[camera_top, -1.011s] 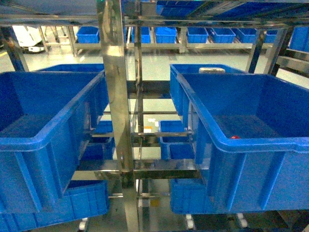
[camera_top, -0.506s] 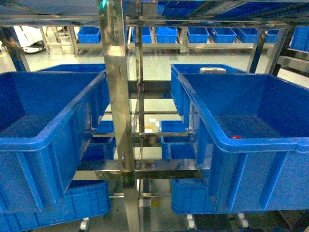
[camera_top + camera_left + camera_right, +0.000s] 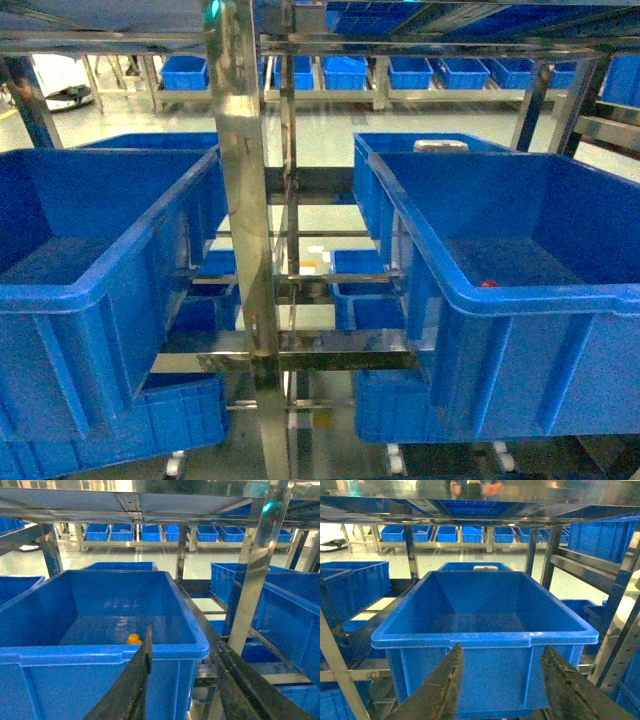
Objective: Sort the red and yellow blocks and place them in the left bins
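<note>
A red block [image 3: 487, 284] lies on the floor of the right blue bin [image 3: 540, 300], near its front wall. In the left wrist view a yellow block [image 3: 133, 639] rests inside the left blue bin [image 3: 100, 652], just behind the front rim. My left gripper [image 3: 184, 640] is open and empty, held in front of that bin's right front corner. My right gripper [image 3: 502, 649] is also open and empty, facing the front wall of the right blue bin [image 3: 485, 639]. Neither gripper appears in the head view, where the left bin [image 3: 100, 290] shows no block.
A shiny steel rack post [image 3: 245, 200] stands between the two bins and appears again as a post [image 3: 252, 580] right of the left gripper. Smaller blue bins [image 3: 365, 290] sit on lower shelves. A row of blue bins [image 3: 345, 72] lines the far rack.
The head view has drifted very slightly; the bins and the red block stay where they were.
</note>
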### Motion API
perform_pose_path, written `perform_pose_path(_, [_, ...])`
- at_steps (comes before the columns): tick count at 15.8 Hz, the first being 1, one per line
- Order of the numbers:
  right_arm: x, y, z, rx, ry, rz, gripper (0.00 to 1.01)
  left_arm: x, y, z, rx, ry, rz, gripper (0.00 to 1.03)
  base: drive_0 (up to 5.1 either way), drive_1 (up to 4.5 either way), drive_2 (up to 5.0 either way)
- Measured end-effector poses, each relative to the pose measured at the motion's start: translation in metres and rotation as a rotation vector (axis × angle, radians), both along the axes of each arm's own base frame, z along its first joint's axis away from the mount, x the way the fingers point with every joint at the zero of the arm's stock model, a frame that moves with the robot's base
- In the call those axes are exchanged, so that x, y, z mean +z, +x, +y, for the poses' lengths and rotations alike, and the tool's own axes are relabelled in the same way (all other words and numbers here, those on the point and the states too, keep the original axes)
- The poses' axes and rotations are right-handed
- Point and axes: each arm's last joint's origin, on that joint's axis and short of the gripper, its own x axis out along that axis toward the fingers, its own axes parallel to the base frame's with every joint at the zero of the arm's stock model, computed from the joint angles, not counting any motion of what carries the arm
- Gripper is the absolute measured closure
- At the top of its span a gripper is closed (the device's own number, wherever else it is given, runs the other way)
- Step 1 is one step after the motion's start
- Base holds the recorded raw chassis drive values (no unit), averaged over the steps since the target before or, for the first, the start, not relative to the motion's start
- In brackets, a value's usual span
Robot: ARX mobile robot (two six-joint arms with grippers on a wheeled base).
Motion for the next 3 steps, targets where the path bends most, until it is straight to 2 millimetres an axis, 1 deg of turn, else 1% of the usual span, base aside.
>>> perform_pose_path(1, [0.0000,0.0000,0.0000,0.000,0.000,0.000,0.35,0.0000,0.0000,0.0000,0.000,0.000,0.000,0.44,0.0,0.00,0.0])
perform_pose_path(2, [0.0000,0.0000,0.0000,0.000,0.000,0.000,0.07,-0.0001,0.0000,0.0000,0.000,0.000,0.000,0.16,0.0,0.00,0.0])
perform_pose_path(3, [0.0000,0.0000,0.0000,0.000,0.000,0.000,0.03,-0.0001,0.0000,0.0000,0.000,0.001,0.000,0.06,0.0,0.00,0.0])
